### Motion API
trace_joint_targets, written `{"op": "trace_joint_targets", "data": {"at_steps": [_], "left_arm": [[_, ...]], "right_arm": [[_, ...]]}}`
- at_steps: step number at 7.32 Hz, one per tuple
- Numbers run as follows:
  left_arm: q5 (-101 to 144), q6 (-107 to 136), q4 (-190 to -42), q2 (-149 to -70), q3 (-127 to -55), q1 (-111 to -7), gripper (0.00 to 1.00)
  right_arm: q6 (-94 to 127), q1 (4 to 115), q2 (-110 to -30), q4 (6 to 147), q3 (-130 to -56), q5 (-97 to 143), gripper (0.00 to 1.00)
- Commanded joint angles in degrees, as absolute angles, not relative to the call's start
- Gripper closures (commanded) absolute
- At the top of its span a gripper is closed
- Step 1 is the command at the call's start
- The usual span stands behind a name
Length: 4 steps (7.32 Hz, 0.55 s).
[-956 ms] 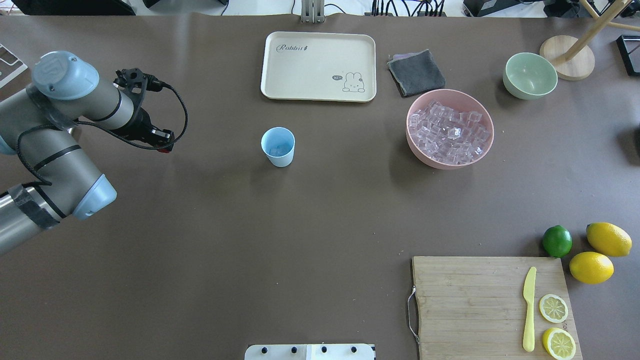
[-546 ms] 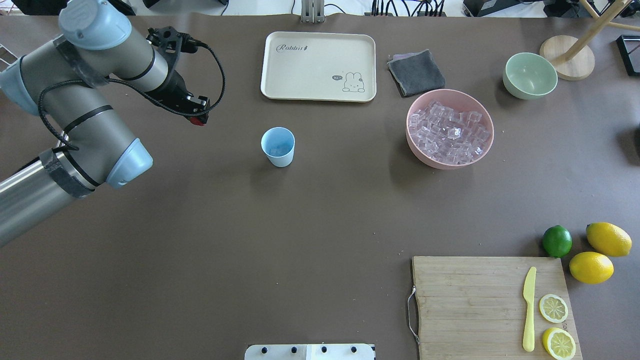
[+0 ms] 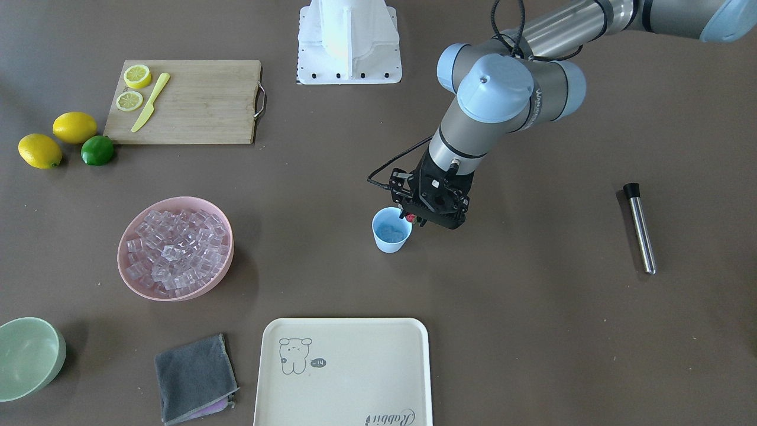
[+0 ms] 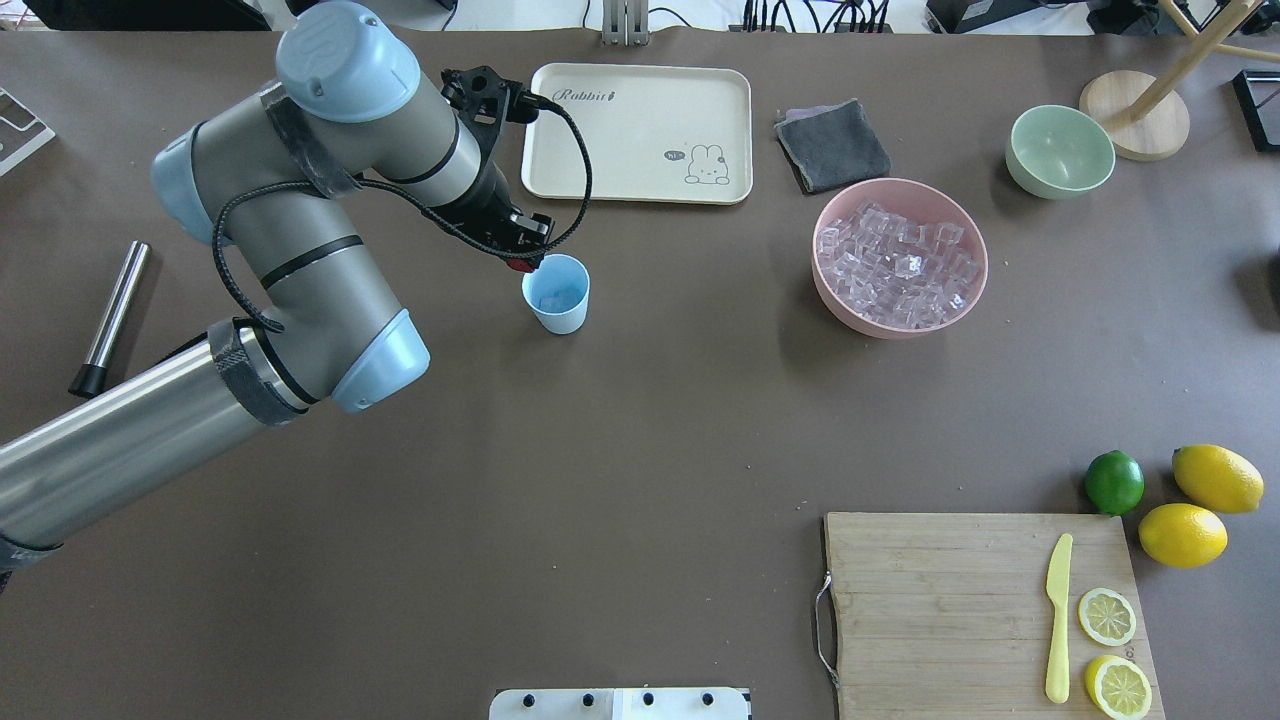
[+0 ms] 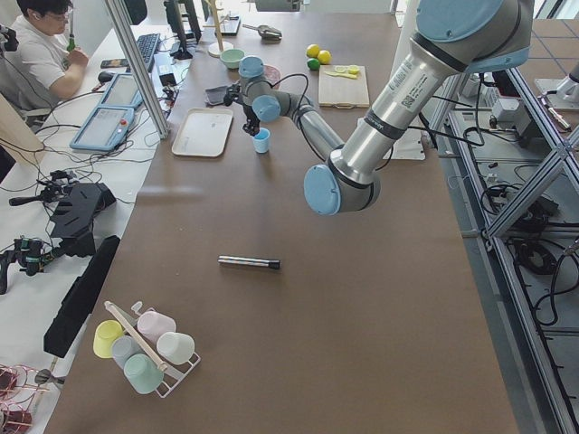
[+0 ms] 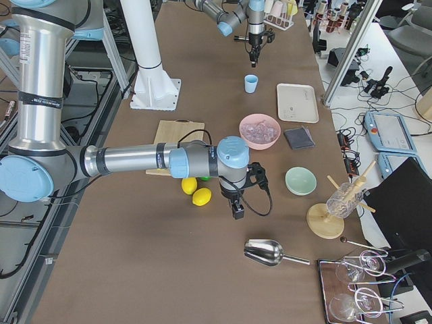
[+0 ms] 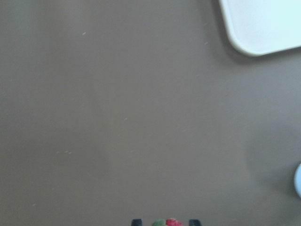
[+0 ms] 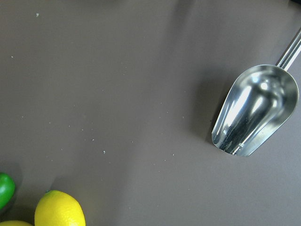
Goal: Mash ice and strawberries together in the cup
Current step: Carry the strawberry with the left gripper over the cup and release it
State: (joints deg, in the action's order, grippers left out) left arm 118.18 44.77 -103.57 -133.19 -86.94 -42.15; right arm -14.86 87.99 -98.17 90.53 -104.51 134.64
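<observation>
The light blue cup [image 4: 556, 293] stands mid-table, with a few clear ice cubes [image 4: 555, 298] inside. My left gripper [image 4: 522, 262] is shut on the small red strawberry [image 4: 520, 266] and hangs just above and beside the cup's far-left rim. In the front view the strawberry [image 3: 409, 218] sits at the cup's [image 3: 391, 229] edge. The left wrist view shows the strawberry [image 7: 168, 222] between the fingertips. More ice [image 4: 898, 262] fills the pink bowl [image 4: 890, 325]. My right gripper [image 6: 237, 210] shows only in the right side view; I cannot tell its state.
A steel muddler [image 4: 112, 316] lies at the left. A cream tray [image 4: 637, 133], grey cloth [image 4: 832, 145] and green bowl [image 4: 1060, 150] stand along the back. A cutting board [image 4: 950, 600] with knife and lemon halves is front right, with lemons and lime beside it. A metal scoop [image 8: 256, 113] lies under the right wrist.
My left arm has swung from the table's left edge rightwards to the cup, carrying the strawberry. The muddler has come into view behind it. The cup has not moved.
</observation>
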Motion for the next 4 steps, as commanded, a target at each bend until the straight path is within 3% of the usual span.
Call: {"op": "trace_joint_targets", "data": {"at_steps": [1, 3, 4], "left_arm": [[115.9, 45.1, -103.7, -135.4, -84.9, -40.6, 1.00], [115.9, 45.2, -105.9, -135.4, -82.9, -40.1, 0.98], [115.9, 45.3, -106.1, -135.4, -82.6, -40.0, 0.73]], "right_arm": [[-14.9, 88.1, -98.5, 90.5, -104.6, 135.0, 0.09], [-14.9, 88.1, -98.9, 90.5, -104.5, 134.9, 0.09], [-15.1, 88.2, -99.3, 90.4, -104.8, 134.9, 0.09]]}}
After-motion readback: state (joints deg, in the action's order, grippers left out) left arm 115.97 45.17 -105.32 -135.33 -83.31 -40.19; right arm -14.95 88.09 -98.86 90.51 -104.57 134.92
